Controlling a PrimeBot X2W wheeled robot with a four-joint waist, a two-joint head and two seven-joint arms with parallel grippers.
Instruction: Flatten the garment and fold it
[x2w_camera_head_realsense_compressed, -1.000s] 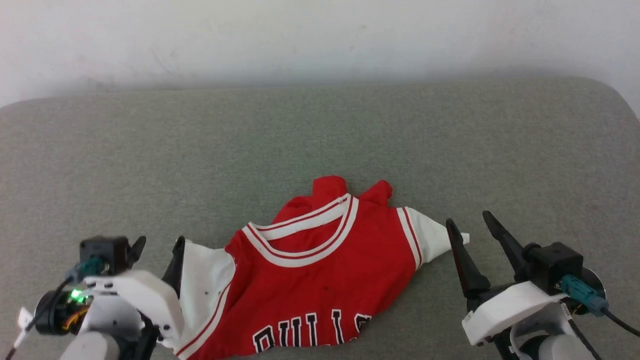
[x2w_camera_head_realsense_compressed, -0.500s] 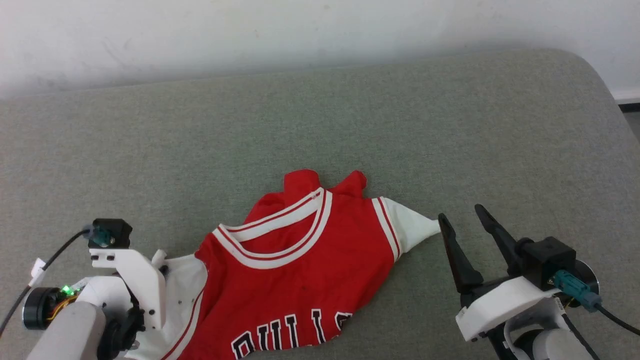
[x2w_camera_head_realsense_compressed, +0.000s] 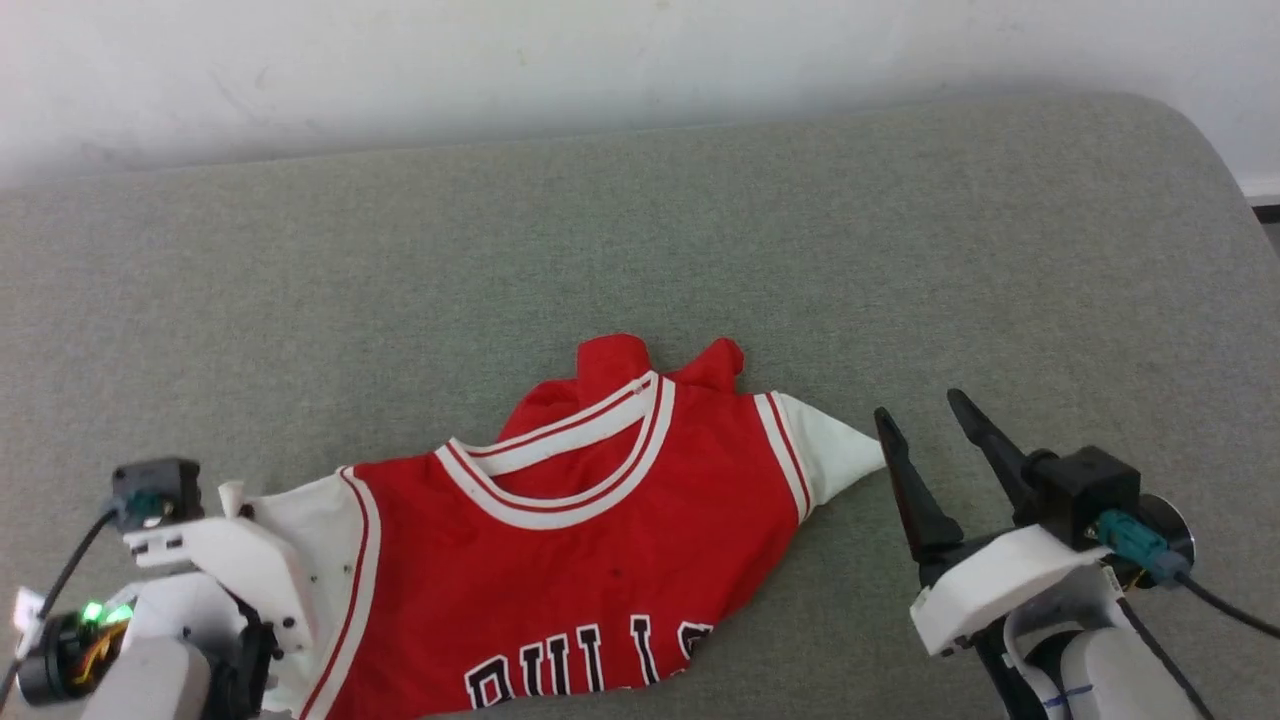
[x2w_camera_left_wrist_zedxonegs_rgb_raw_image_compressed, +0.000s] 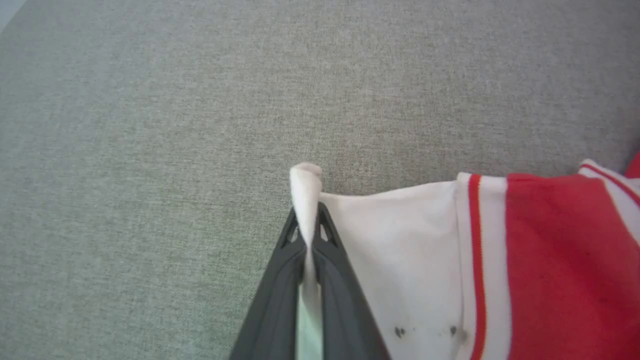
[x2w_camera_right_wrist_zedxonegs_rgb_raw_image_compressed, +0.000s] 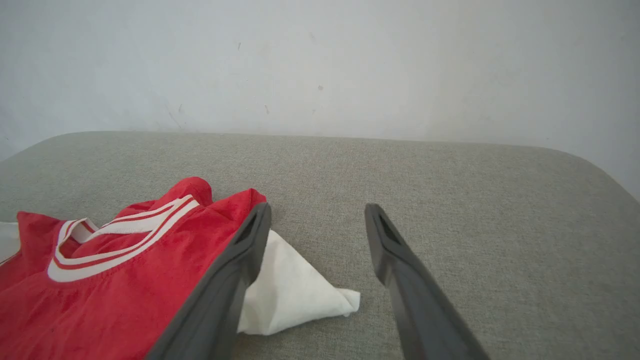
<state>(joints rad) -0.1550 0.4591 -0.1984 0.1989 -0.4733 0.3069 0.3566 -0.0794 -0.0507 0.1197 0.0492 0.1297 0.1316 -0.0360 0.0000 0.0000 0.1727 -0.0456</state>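
The garment (x2w_camera_head_realsense_compressed: 600, 560), a red jersey with white sleeves, striped collar and black lettering, lies rumpled on the grey cushion near the front edge. In the left wrist view my left gripper (x2w_camera_left_wrist_zedxonegs_rgb_raw_image_compressed: 306, 225) is shut on the tip of the garment's white sleeve (x2w_camera_left_wrist_zedxonegs_rgb_raw_image_compressed: 400, 260), with a fold of cloth sticking up between the fingertips. In the head view that arm (x2w_camera_head_realsense_compressed: 210, 590) sits at the lower left over the sleeve. My right gripper (x2w_camera_head_realsense_compressed: 925, 430) stands open just right of the other white sleeve (x2w_camera_head_realsense_compressed: 830, 455), with nothing between its fingers (x2w_camera_right_wrist_zedxonegs_rgb_raw_image_compressed: 240, 270); the sleeve tip (x2w_camera_right_wrist_zedxonegs_rgb_raw_image_compressed: 300, 300) lies between them, lower down.
The grey fabric surface (x2w_camera_head_realsense_compressed: 640, 250) stretches wide behind and to both sides of the garment. A white wall (x2w_camera_head_realsense_compressed: 640, 60) runs along the back. The cushion's rounded corner (x2w_camera_head_realsense_compressed: 1200, 140) lies at the far right.
My left gripper has shut on the white sleeve and drawn it out to the left, spreading that side of the garment. The head camera has shifted slightly. The right gripper stays open.
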